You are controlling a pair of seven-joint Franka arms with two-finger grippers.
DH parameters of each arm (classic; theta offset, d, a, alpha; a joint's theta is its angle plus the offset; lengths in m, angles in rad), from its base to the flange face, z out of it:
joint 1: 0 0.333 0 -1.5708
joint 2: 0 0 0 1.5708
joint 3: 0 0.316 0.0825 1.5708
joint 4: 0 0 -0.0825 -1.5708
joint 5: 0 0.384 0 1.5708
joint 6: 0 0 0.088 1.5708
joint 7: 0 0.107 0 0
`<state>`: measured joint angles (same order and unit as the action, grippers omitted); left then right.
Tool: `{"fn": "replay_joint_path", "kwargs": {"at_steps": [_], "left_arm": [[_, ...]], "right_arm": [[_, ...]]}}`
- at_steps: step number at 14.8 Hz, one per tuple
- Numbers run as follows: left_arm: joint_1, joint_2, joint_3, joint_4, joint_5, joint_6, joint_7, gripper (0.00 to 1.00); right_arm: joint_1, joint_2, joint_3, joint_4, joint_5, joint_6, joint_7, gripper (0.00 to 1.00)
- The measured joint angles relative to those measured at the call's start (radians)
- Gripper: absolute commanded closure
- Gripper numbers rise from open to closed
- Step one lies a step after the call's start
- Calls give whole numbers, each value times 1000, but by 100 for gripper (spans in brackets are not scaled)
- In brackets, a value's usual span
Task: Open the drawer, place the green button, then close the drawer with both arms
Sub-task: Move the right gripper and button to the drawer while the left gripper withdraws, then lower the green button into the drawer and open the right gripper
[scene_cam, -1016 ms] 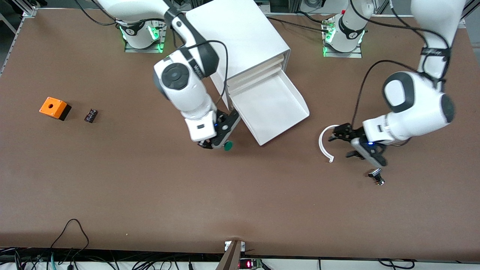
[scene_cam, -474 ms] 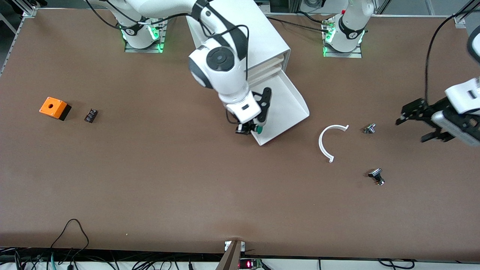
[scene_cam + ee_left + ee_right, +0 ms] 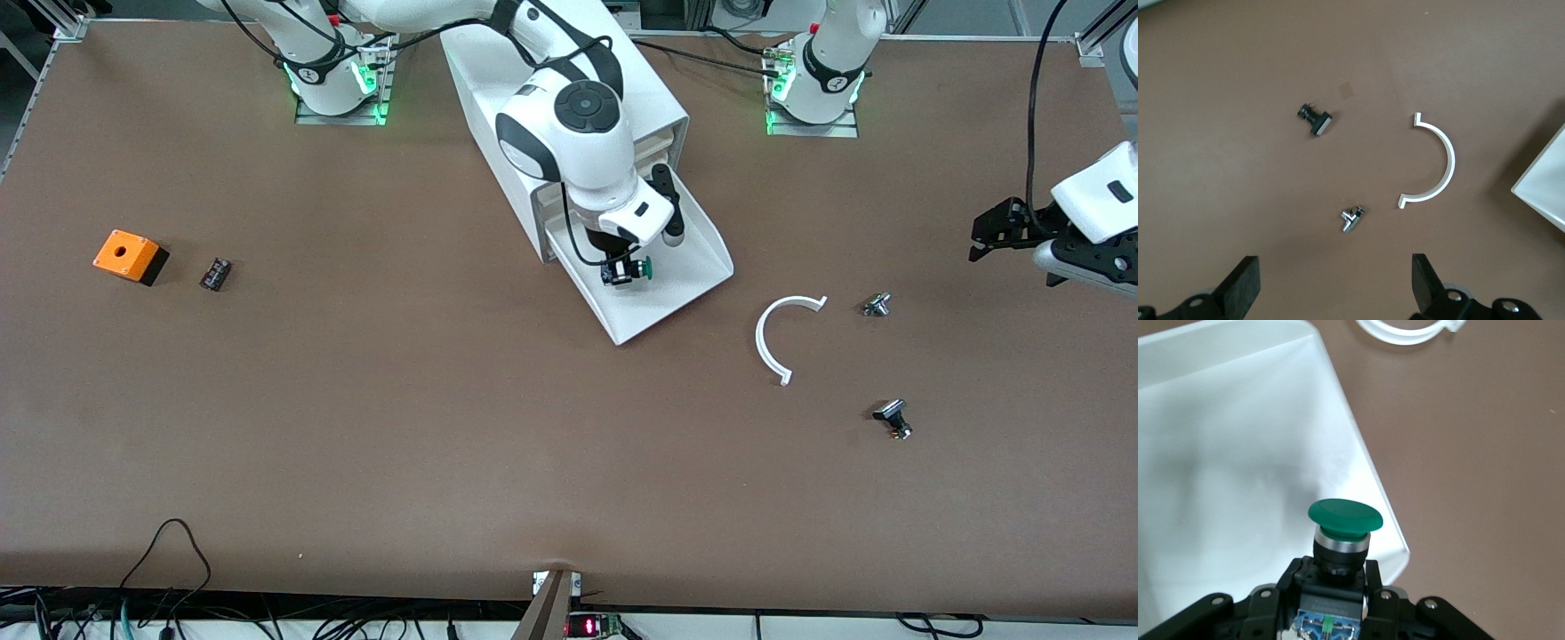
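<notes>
The right claw [image 3: 625, 269] hangs over the pulled-out lowest white tray drawer [image 3: 685, 283] of the smooth white box cabinet [image 3: 569, 80], its fingers pinching the stubby black body of the small push button with the round green cap [image 3: 642, 267]. The left claw [image 3: 1009, 233] waits with fingers spread wide above the matt brown worktop [image 3: 400, 427] at the left arm's end. Near it lie a thin white plastic half-ring [image 3: 775, 335], a small metal part [image 3: 877, 305] and a metal-headed black-stemmed part [image 3: 892, 418].
</notes>
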<state>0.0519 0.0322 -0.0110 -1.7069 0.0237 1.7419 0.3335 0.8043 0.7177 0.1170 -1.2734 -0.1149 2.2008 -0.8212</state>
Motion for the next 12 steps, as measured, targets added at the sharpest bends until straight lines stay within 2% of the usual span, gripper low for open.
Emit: {"fn": "replay_joint_path", "kwargs": {"at_steps": [4, 12], "left_arm": [[1, 0, 4, 12, 6, -40, -148, 0], [6, 1, 14, 27, 6, -40, -162, 0]], "right_arm": [[35, 32, 0, 1, -55, 0, -42, 86], [82, 89, -2, 5, -103, 0, -43, 86]]}}
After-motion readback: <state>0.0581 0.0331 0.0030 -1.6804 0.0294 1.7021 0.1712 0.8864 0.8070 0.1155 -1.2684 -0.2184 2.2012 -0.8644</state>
